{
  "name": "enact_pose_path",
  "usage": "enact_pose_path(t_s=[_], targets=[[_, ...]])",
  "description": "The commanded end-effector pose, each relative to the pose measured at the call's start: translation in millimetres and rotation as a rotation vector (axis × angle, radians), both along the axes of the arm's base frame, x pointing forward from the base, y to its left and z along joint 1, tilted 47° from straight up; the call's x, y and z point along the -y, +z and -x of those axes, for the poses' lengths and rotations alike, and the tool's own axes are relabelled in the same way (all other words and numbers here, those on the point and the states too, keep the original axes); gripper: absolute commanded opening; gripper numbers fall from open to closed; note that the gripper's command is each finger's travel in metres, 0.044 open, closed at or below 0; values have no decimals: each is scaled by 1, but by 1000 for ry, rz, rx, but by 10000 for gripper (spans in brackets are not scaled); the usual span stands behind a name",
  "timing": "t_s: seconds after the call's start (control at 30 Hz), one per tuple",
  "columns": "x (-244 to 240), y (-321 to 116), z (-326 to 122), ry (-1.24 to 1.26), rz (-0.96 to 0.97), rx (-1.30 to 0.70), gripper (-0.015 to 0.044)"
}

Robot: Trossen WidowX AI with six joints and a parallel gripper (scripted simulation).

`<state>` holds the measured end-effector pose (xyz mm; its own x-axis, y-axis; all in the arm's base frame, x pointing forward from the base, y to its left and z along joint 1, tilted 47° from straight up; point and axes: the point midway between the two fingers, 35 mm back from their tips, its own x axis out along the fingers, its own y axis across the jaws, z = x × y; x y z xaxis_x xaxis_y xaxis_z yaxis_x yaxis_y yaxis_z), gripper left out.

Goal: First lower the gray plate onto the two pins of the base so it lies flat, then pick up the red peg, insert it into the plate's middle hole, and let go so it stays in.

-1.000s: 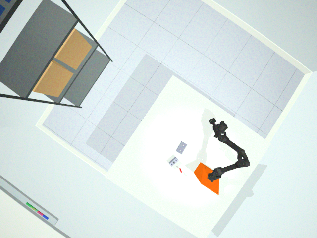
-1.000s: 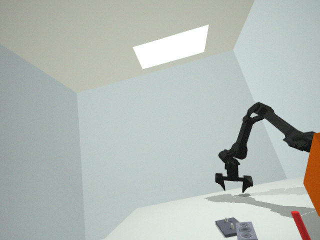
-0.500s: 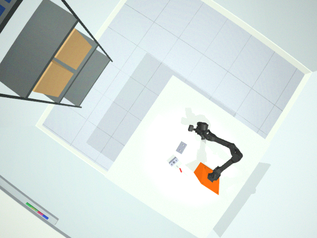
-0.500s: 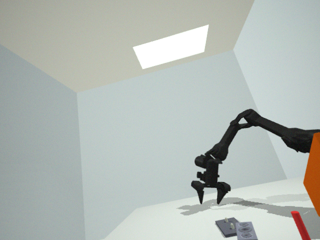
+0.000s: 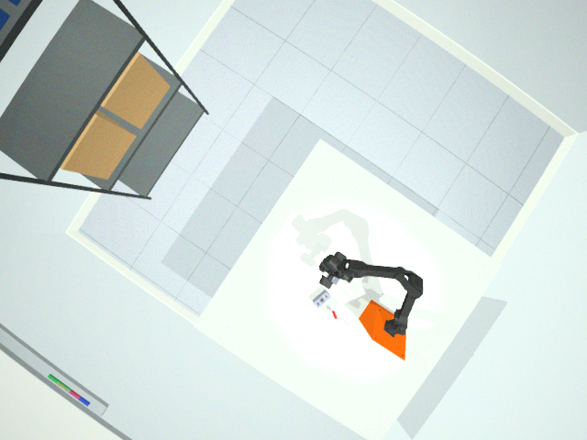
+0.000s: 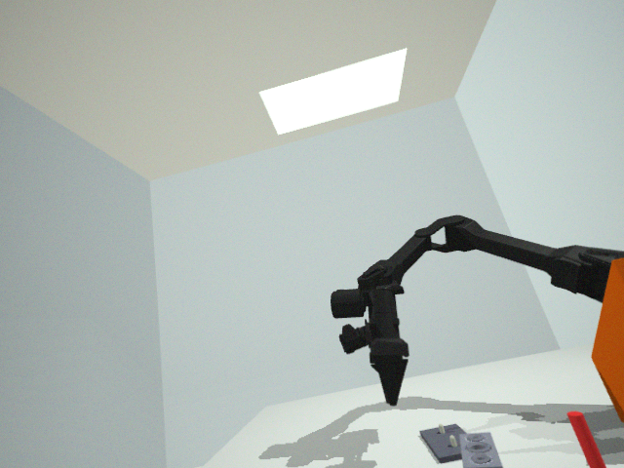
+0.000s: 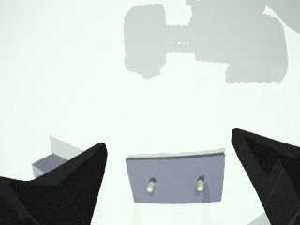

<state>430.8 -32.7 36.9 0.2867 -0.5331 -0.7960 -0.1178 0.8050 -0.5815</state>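
Note:
My gripper is open and empty, pointing down above the table near the base. The dark gray base lies flat with its two pale pins upright and bare; in the wrist view it shows between and below the fingertips. The gray plate with its row of three holes is beside the base, off it, and partly hidden by the left finger in the wrist view. The red peg is beyond the plate; its lower end is cut off in the exterior view.
The orange slab is at the arm's foot, to the right of the peg. A white table bears everything, and the arm's shadow falls on it. A shelf with brown boxes stands far off at the upper left.

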Motion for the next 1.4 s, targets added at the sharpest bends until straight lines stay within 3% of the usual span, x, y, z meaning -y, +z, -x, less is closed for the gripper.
enact_pose_path(t_s=[0.0,0.33,0.57,0.73,1.37], targets=[[-55,-30,18,244,97,-262,440],[-163,-77,96,855,425,-903,440],[-162,-79,97,864,431,-913,440],[-119,-121,90,863,434,-913,440],[-96,-141,88,863,435,-914,440]])
